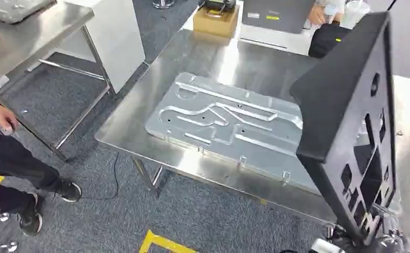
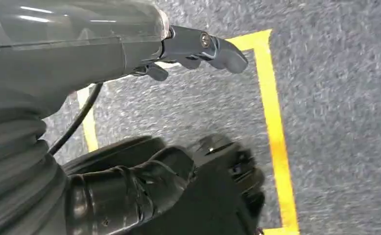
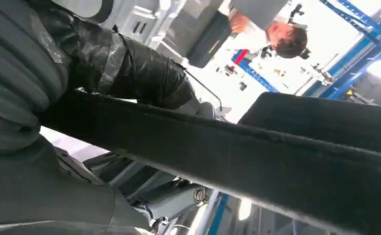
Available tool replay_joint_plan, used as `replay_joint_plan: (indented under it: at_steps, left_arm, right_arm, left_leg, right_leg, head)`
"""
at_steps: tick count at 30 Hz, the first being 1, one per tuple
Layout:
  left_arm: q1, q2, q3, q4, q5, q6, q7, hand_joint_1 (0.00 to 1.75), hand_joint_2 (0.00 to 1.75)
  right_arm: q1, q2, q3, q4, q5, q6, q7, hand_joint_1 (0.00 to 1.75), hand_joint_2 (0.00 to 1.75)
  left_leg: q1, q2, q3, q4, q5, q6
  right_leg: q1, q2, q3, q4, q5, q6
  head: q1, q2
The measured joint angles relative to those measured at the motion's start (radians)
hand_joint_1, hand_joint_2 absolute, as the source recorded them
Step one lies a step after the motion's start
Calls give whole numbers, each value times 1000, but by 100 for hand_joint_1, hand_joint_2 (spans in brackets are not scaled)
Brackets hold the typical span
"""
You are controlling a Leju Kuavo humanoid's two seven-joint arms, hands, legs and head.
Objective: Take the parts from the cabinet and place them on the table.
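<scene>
- The right robot hand (image 3: 130,78) is clamped on a black panel part (image 1: 350,132); in the right wrist view its dark fingers wrap over the part's thick black edge (image 3: 257,156).
- The black panel part stands upright at the right of the scene, above the right end of the bench (image 1: 139,126). Cut-out slots and holes run down its face.
- A flat silver metal plate (image 1: 229,124) with raised channels lies on the bench, left of the black panel part. Whether the two touch cannot be determined.
- The left robot hand (image 2: 198,49) hangs over grey carpet (image 2: 335,122), fingers apart and holding nothing. A yellow tape line (image 2: 274,127) runs across the carpet below it.
- A person stands at the near left; a hand (image 1: 0,118) and black shoes (image 1: 50,203) are visible beside a second steel table (image 1: 29,37).
- A cardboard box (image 1: 216,21) sits on a white table beyond the far end of the bench, with a black bag (image 1: 326,39) to its right.
</scene>
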Motion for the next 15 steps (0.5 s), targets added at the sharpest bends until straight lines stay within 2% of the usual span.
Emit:
replay_joint_plan:
  at_steps: [1, 2, 3, 4, 5, 6, 7, 8, 9, 10, 11, 12, 13, 15]
  left_arm:
    - [0, 0, 0, 0, 0, 0, 0, 0, 175]
    - [1, 0, 0, 0, 0, 0, 0, 0, 175]
    - [3, 0, 0, 0, 0, 0, 0, 0, 175]
    - [5, 0, 0, 0, 0, 0, 0, 0, 175]
    - [5, 0, 0, 0, 0, 0, 0, 0, 175]
    - [5, -1, 0, 0, -2, 0, 0, 0, 175]
    - [6, -6, 0, 2, -2, 0, 0, 0, 175]
    - [3, -6, 0, 2, -2, 0, 0, 0, 175]
    - [1, -6, 0, 2, -2, 0, 0, 0, 175]
    - [2, -6, 0, 2, -2, -1, 0, 0, 175]
    - [3, -6, 0, 2, -2, 0, -1, 0, 175]
    - [2, -5, 0, 2, -2, 0, 0, 0, 175]
    - [1, -5, 0, 2, 1, 0, 0, 0, 175]
    - [-2, -5, 0, 2, 3, 0, -1, 0, 175]
  right_arm:
    - [1, 0, 0, 0, 0, 0, 0, 175, 175]
    - [1, -1, 0, 0, 0, 0, 0, 175, 175]
    - [1, -1, -1, 0, 0, 0, 0, 175, 175]
    - [1, -1, -1, 0, 0, 0, 0, 175, 175]
    - [1, -1, -2, 0, 0, 0, 0, 175, 175]
    - [0, -2, -3, 0, 0, 0, 0, 175, 175]
    - [-1, -2, -4, 1, 0, 0, 0, 175, 175]
    - [-2, -2, -5, 0, 0, 0, 0, 175, 175]
    - [-1, -3, -5, -3, 2, 0, 0, 175, 175]
    - [0, -3, -5, -4, 2, 0, 0, 175, 175]
    - [-1, -3, -5, -4, 3, 0, 0, 175, 175]
    - [-1, -3, -5, -5, 4, 0, 0, 175, 175]
    - [-3, -4, -5, -6, 4, 0, 0, 175, 175]
    - [-5, -4, -5, -6, 4, 0, 0, 175, 175]
  left_leg:
    - [-3, 0, 2, 0, -5, 3]
    - [-5, 0, 8, 0, -10, 3]
    - [-7, -1, 16, 0, -17, 3]
    - [-8, -3, 26, 0, -24, 2]
    - [-8, -3, 38, 0, -31, 1]
    - [-8, -4, 46, -1, -40, -1]
    - [-8, -3, 56, -2, -44, -4]
    - [-8, -6, 49, -2, -47, -10]
    - [-7, -5, 46, -7, -53, -17]
    - [-9, -3, 63, 7, -48, -20]
    - [-13, -4, 72, 5, -44, -27]
    - [-12, -4, 71, 12, -57, -31]
    - [-12, -3, 65, 38, -72, -40]
    - [-1, -3, -8, 158, -130, -53]
  right_leg:
    - [0, 0, -43, 59, -18, 1]
    - [1, 0, -75, 89, -13, 1]
    - [3, 0, -81, 72, 16, -3]
    - [5, 0, -68, 20, 65, -8]
    - [9, 0, -42, -59, 125, -15]
    - [18, 0, -12, -152, 189, -26]
    - [24, -2, -11, -155, 158, -33]
    - [30, -2, -16, -180, 117, -37]
    - [31, 0, -5, -181, 145, -45]
    - [30, 1, -3, -192, 160, -50]
    - [23, 1, 11, -197, 161, -53]
    - [13, 0, 34, -212, 163, -54]
    - [11, -2, 46, -218, 163, -56]
    - [10, -4, 50, -221, 159, -61]
  head:
    - [0, 0]
    - [0, 0]
    - [0, 0]
    - [0, 0]
    - [0, 0]
    - [0, 0]
    - [-2, 0]
    - [1, 0]
    - [-2, 0]
    - [-1, 0]
    - [-1, 0]
    - [-1, 0]
    - [-6, 0]
    - [-10, 0]
